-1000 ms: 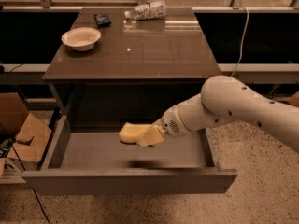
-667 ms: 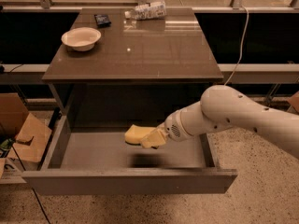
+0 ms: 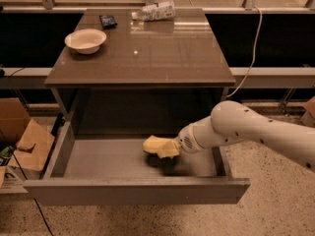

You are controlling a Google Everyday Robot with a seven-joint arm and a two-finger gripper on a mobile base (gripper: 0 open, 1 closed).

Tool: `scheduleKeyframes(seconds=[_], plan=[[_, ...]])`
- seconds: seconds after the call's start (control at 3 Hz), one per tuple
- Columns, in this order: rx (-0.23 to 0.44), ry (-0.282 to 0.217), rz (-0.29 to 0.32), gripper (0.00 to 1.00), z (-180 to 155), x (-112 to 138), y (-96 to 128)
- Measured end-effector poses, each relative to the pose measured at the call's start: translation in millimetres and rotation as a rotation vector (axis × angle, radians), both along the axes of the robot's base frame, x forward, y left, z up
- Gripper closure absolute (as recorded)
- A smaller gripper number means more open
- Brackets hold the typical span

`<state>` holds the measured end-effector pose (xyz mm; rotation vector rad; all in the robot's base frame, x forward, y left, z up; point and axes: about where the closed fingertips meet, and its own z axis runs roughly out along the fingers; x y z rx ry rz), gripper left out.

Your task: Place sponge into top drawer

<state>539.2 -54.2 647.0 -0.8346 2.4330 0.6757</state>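
Note:
The top drawer (image 3: 133, 191) under the brown table (image 3: 147, 53) is pulled wide open, and its grey floor shows. My gripper (image 3: 161, 147) reaches in from the right on the white arm (image 3: 246, 129). It is over the middle of the drawer, slightly right of centre. It is opening and letting go of the yellow sponge (image 3: 150, 142) just above the drawer floor. A dark shadow lies on the floor beneath it.
On the table stand a white bowl (image 3: 85, 39) at the left, a small dark object (image 3: 108, 20) at the back, and a plastic bottle (image 3: 157, 10) lying at the back edge. A cardboard box (image 3: 22, 141) sits on the floor at the left. A cable (image 3: 253, 43) hangs at the right.
My gripper has moved a little to the right and slightly lower inside the drawer, and is now opening to let go of the sponge.

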Motion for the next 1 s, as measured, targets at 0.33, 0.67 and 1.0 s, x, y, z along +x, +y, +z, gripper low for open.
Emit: scheduleKeyframes(seconds=[0.33,0.67,1.0], plan=[[0.000,0.003,0.001,0.12,-1.4,-0.4,0.6],[0.000,0.004,0.003,0.00,-1.6,-0.8,1.8],[0.000,0.004,0.003,0.00,-1.6,-0.8,1.8]])
